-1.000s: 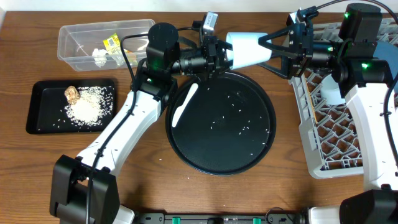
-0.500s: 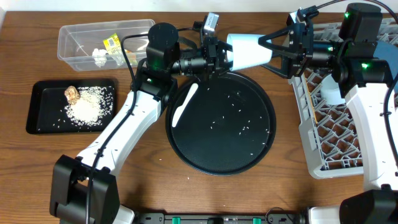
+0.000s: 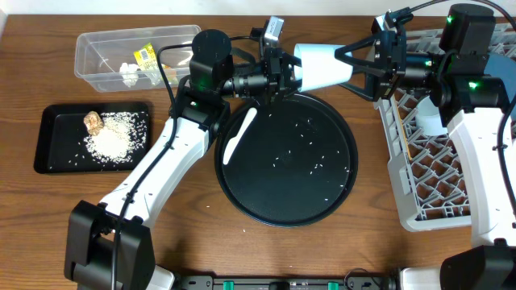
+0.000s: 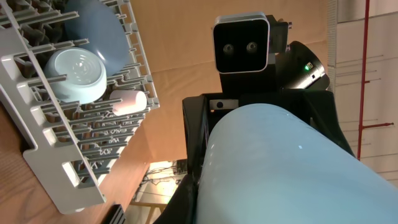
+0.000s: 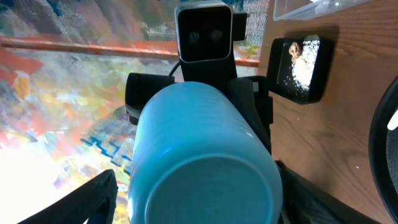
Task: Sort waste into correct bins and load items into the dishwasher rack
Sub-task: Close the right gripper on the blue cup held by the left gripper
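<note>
My left gripper [image 3: 284, 74] is shut on the light-blue cup [image 3: 322, 66], holding it on its side above the far rim of the round black tray. My right gripper [image 3: 359, 68] is open, its fingers spread around the cup's base end [image 5: 202, 162], with a gap showing on one side. The grey dishwasher rack [image 3: 419, 173] at the right holds the white bowl [image 4: 78, 74], the dark-blue bowl [image 4: 99, 31] and the pink cup [image 4: 127, 101]. The clear tub [image 3: 97, 44] holds the wrapper [image 3: 145, 55] and tissue [image 3: 129, 74]. The shallow black tray [image 3: 48, 133] holds rice [image 3: 113, 138] and the brown lump [image 3: 92, 121].
The large round black tray [image 3: 242, 189] lies mid-table with scattered rice grains and a white utensil [image 3: 238, 135] on its left side. A few grains lie on the wood in front of it. The rack's left wall stands just right of the tray.
</note>
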